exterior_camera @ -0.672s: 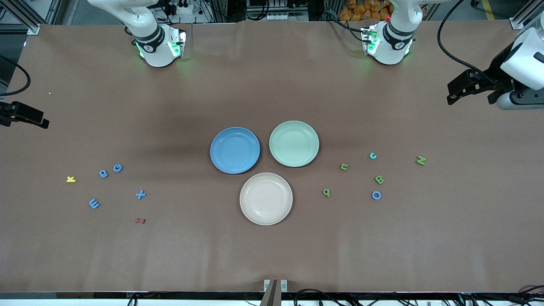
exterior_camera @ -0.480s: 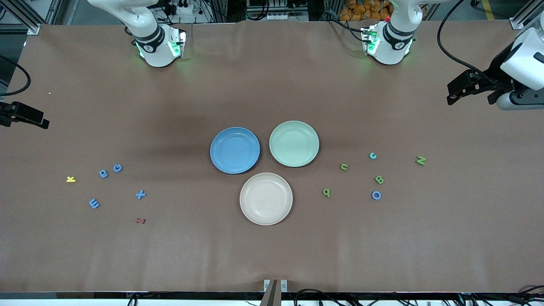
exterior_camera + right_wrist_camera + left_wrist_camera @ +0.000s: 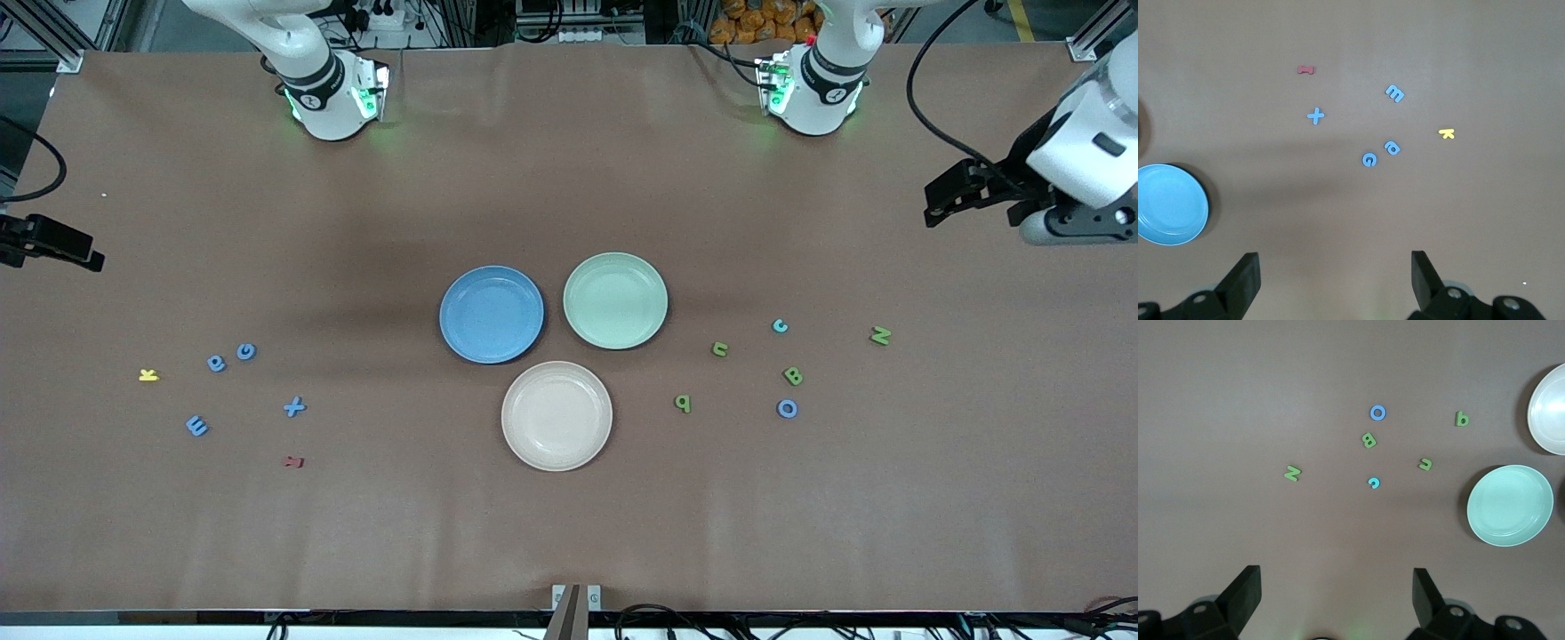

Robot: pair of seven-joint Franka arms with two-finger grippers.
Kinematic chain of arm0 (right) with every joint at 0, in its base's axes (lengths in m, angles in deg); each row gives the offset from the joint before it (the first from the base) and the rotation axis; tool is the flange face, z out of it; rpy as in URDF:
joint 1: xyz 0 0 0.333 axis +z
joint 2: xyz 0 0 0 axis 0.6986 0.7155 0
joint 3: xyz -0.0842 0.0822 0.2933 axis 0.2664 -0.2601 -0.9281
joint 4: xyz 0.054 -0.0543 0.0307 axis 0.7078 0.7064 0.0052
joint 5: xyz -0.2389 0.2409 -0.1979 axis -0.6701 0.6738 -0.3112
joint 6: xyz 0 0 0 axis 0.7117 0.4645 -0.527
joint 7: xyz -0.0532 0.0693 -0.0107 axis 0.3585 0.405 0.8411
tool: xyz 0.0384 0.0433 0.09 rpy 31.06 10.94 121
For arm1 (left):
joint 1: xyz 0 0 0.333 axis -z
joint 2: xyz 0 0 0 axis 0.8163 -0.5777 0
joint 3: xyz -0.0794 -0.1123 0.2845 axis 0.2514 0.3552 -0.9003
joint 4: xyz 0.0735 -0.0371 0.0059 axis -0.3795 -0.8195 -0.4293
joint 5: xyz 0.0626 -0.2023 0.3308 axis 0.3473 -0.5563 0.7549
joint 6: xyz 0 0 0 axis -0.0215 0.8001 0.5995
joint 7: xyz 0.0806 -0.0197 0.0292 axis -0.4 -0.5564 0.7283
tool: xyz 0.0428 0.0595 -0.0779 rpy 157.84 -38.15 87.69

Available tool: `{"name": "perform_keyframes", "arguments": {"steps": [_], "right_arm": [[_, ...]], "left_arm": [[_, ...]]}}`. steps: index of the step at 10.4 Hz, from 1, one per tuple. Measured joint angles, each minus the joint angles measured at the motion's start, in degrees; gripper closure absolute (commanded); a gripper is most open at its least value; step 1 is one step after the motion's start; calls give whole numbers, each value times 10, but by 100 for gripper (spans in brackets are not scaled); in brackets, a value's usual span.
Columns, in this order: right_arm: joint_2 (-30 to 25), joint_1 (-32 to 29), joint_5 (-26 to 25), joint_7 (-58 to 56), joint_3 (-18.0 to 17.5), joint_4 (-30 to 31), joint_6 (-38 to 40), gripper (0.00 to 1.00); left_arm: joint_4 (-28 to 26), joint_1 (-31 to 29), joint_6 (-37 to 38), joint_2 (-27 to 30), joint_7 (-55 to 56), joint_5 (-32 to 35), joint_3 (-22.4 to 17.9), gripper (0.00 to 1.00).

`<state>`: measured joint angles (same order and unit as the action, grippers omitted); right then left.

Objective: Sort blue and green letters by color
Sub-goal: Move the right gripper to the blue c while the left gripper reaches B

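Several blue letters [image 3: 246, 351] [image 3: 1369, 159] lie scattered at the right arm's end of the table. At the left arm's end lie several green letters [image 3: 792, 376] [image 3: 1369, 440], with a blue O [image 3: 787, 409] [image 3: 1378, 413] and a teal c [image 3: 780, 325] among them. My left gripper [image 3: 932, 204] [image 3: 1337, 577] hangs open and empty over bare table near that end's edge. My right gripper [image 3: 84, 253] [image 3: 1335, 263] waits open and empty over the table edge at its own end.
In mid-table stand a blue plate [image 3: 492, 314], a green plate [image 3: 615, 300] and a beige plate [image 3: 556, 415], all empty. A yellow K [image 3: 148, 375] and a dark red letter [image 3: 293, 461] lie among the blue letters.
My left gripper has shifted slightly toward the middle of the table. The right arm and all the letters stayed put.
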<state>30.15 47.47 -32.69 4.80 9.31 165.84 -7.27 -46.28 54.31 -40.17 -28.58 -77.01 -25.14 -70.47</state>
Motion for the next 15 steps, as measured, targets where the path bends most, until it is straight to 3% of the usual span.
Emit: {"name": "perform_keyframes", "arguments": {"steps": [3, 5, 10, 13, 15], "right_arm": [[4, -1, 0, -9, 1, 23, -34, 0], [12, -9, 5, -23, 1, 85, -103, 0], [56, -29, 9, -32, 2, 257, -324, 0], [73, -45, 10, -32, 2, 382, -510, 0], [93, -46, 10, -32, 2, 415, -547, 0]], "left_arm": [[-74, 3, -79, -9, 0, 0, 5, 0], [-115, 5, -120, -15, 0, 0, 17, 0], [-127, 19, -142, -39, 10, 0, 44, 0], [-133, 39, -159, -58, 65, 0, 61, 0], [-134, 49, -180, -73, 90, 0, 62, 0]]}}
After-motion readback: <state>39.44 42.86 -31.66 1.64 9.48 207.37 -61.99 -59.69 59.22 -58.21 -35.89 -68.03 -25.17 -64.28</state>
